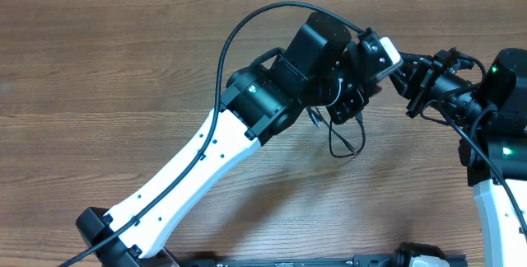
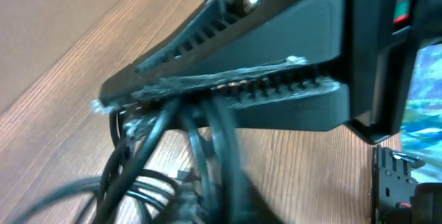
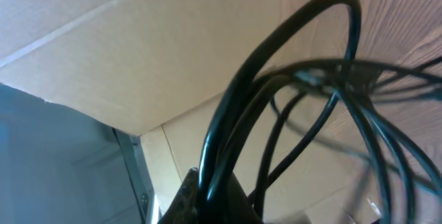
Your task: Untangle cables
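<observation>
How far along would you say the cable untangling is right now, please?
Done: nothing looks separated yet. In hand: the left end effector is still closing on several strands of the cables. More strands loop close past the right end effector, but its grip is unclear. Left: the strands cross in one bundle below the left end effector, so all the pulling apart remains.
</observation>
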`<act>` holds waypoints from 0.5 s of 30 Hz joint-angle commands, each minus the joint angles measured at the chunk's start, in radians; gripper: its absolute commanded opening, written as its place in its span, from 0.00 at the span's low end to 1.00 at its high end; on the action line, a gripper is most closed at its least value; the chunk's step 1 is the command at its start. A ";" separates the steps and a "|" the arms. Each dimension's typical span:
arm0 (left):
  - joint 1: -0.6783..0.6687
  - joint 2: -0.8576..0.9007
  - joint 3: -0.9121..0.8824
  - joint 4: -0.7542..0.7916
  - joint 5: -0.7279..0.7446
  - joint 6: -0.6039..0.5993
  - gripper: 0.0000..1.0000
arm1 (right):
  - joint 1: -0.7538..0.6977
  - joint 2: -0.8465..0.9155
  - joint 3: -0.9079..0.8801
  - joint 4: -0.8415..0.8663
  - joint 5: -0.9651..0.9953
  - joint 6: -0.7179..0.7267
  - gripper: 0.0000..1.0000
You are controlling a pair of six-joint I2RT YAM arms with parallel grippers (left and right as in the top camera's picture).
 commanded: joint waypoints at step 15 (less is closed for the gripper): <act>0.003 0.011 0.013 0.008 -0.032 0.009 0.04 | 0.006 -0.009 0.016 0.006 -0.022 -0.035 0.09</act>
